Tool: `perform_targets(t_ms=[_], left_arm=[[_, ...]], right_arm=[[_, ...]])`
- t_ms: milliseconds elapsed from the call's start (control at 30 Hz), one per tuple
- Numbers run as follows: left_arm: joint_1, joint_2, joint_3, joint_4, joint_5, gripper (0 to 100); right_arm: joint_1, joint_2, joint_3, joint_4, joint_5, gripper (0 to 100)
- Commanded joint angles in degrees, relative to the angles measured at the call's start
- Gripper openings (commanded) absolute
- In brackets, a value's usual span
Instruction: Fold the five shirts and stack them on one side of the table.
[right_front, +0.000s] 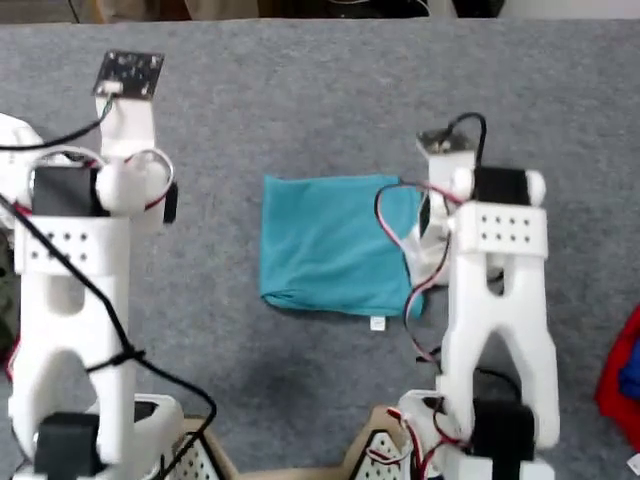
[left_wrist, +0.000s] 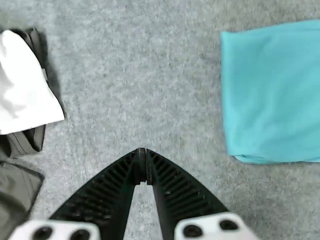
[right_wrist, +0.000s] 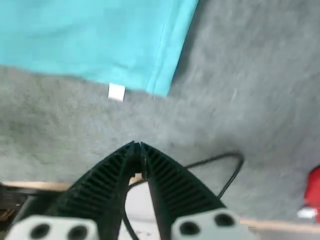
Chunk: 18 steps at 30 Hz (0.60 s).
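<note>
L gripper (left_wrist: 141, 159): fingers closed tip to tip, empty. R gripper (right_wrist: 136, 150): same. Teal shirt (right_front: 335, 245) folded, table (right_front: 300, 100) ctr. R arm (right_front: 495, 290) over its 3 o'clock edge, L arm (right_front: 70, 300) at 9, apart. White shirt (left_wrist: 22, 85) on dark shirt (left_wrist: 25, 140), 9 o'clock table edge. Red cloth (right_front: 622, 375) at 4.

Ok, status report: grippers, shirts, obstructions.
Left gripper shut, empty. Right gripper shut, empty. Teal shirt folded mid-table, unstacked; white shirt lies on dark garment. Right arm overhangs teal shirt's edge.
</note>
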Motion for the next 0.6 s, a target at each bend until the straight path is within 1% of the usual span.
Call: perform_targets(t_ms=[0, 100, 200, 300, 400, 467, 500, 567], left_arm=[[-0.53, -4.97, 5.45, -2.11, -0.35, 2], [-0.53, -6.73, 8.97, -2.20, -0.35, 2], [-0.53, -7.16, 10.64, -2.11, -0.35, 2], [-0.62, -7.25, 10.81, -1.85, -0.35, 2], [-0.62, -7.16, 10.46, -1.76, -0.35, 2], [-0.62, -6.99, 10.37, -1.76, -0.35, 2], [-0.62, -6.99, 10.37, -1.76, -0.35, 2], [-0.62, -6.90, 10.37, -1.93, -0.35, 2]], right_arm=[[-0.48, -4.44, 5.05, -0.53, -11.96, 0.6], [-0.66, -4.70, 5.41, -2.81, -23.82, 0.6], [-0.40, -4.62, 5.85, -8.79, -29.89, 0.9], [-1.63, -4.70, 9.45, -13.71, -35.78, 0.9], [-3.38, -4.62, 13.76, -19.43, -37.54, 0.9], [-3.47, -4.62, 16.92, -23.56, -37.89, 3.0], [-3.47, -4.62, 18.77, -25.41, -37.98, 6.0], [-3.47, -4.62, 21.67, -27.78, -39.30, 15.6]])
